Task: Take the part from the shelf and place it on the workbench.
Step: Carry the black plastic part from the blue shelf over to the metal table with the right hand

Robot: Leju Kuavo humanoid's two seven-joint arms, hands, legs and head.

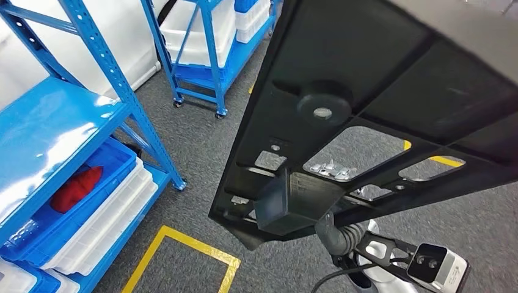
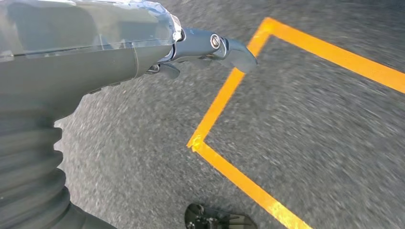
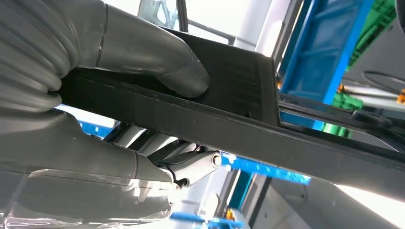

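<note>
The part is a large flat black frame with cut-outs and a round boss, tilted up in front of me over the right half of the head view. My right hand grips its lower edge from beneath. In the right wrist view the thumb presses on the upper face of the black part, and the fingers lie under it. My left hand hangs over the grey floor with its fingers stretched out, holding nothing.
A blue shelf stands at the left with a blue bin holding a red thing and white trays below. A wheeled blue rack stands further back. Yellow tape marks the grey carpet.
</note>
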